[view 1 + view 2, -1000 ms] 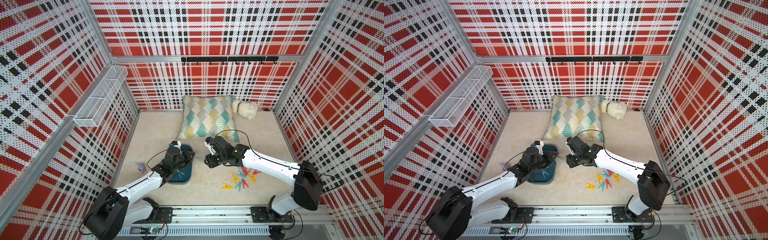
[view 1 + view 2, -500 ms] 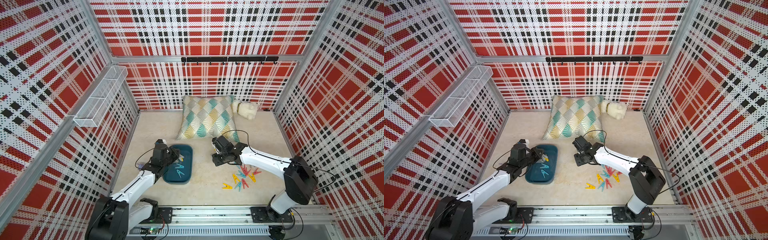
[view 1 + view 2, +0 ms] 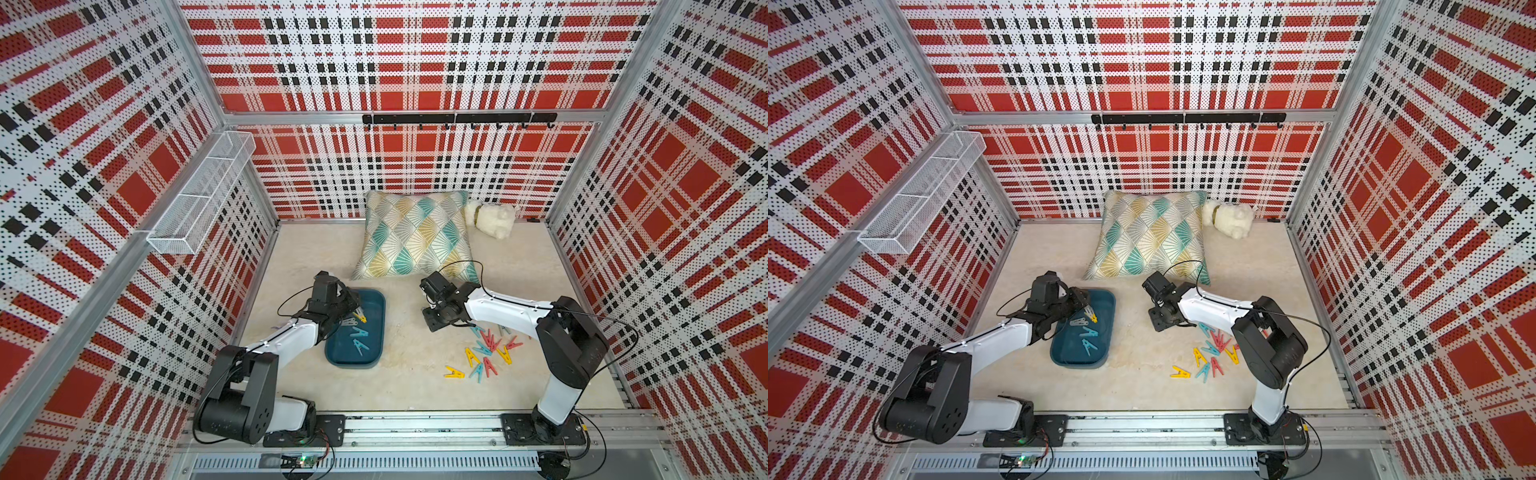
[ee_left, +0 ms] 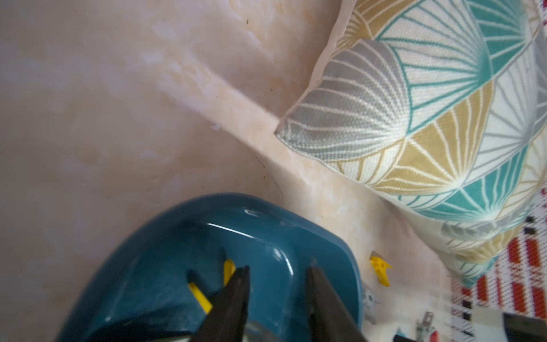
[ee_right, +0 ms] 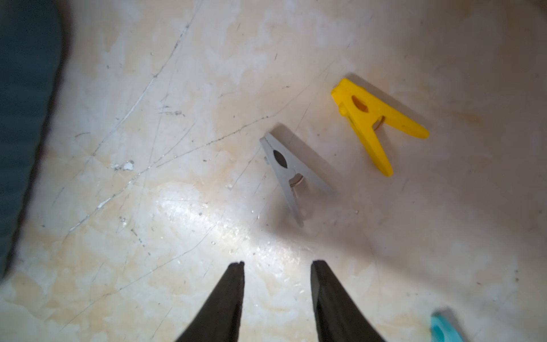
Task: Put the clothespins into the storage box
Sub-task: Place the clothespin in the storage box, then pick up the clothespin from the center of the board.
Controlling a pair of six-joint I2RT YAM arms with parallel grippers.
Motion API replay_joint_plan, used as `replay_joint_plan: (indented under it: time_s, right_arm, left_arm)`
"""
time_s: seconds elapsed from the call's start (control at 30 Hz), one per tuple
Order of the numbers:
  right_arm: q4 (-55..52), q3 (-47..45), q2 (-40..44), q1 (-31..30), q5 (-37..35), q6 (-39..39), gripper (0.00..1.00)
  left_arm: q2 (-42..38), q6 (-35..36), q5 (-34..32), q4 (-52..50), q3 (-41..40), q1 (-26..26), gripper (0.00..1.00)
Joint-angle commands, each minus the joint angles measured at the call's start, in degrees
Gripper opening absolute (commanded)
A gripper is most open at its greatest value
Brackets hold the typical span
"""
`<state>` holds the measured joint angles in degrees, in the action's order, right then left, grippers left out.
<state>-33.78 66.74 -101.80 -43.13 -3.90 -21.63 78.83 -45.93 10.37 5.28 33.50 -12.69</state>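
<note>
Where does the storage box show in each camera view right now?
Both top views: storage box lies just in front of the cushion.
Left wrist: box beneath the open left gripper.
Right wrist: probably the blurred dark-teal strip at frame edge.
Shared landmark: cushion, absent from right wrist.

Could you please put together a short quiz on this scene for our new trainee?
1. True or false: the right claw is clamped shut.
2. The left claw hangs over: A the pillow, B the storage box, C the wire basket.
3. Fill in: the clothespin closest to the left claw's tips is ___ in colour.
Key: 1 false; 2 B; 3 grey.
</note>
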Motion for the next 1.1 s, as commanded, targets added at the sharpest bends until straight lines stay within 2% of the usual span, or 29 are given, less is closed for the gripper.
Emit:
replay_joint_plan:
  time_s: [0.0,0.2,0.5,0.53,0.77,0.87,0.97,1.07]
  right_arm:
    - [0.73,1.54,-1.59,0.5,-0.52,1.4,0.43]
    - [0.59,2.86,-3.68,0.68,-0.49,2.47,0.38]
    - [1.15,3.82,-6.34,1.39,-0.97,3.15,0.37]
    - [1.26,4.0,-6.58,1.43,-0.99,3.3,0.37]
    - [1.15,5.41,-8.56,1.74,-1.17,4.05,0.35]
    - [1.12,5.73,-9.21,1.83,-0.91,4.32,0.31]
    - [1.22,5.61,-9.64,1.82,-0.69,4.24,0.23]
    - [1.55,4.99,-9.54,1.83,0.5,3.87,0.11]
  left_arm:
    - [0.23,0.63,-1.39,1.58,1.75,-1.02,0.5]
    - [-1.16,0.06,-1.5,1.58,1.02,-1.06,0.48]
    - [-4.81,-0.83,-1.49,0.97,-0.78,-1.05,0.46]
    - [-4.95,-0.87,-1.49,0.88,-0.84,-2.78,0.46]
    - [-5.37,-1.09,-1.5,0.78,-1.06,-3.0,0.45]
    - [-5.18,-1.26,-1.41,0.96,-1.06,-3.13,0.44]
    - [-5.25,-1.37,-1.32,1.05,-1.06,-3.46,0.44]
    - [-6.1,-1.53,-1.12,0.96,-0.98,-3.9,0.44]
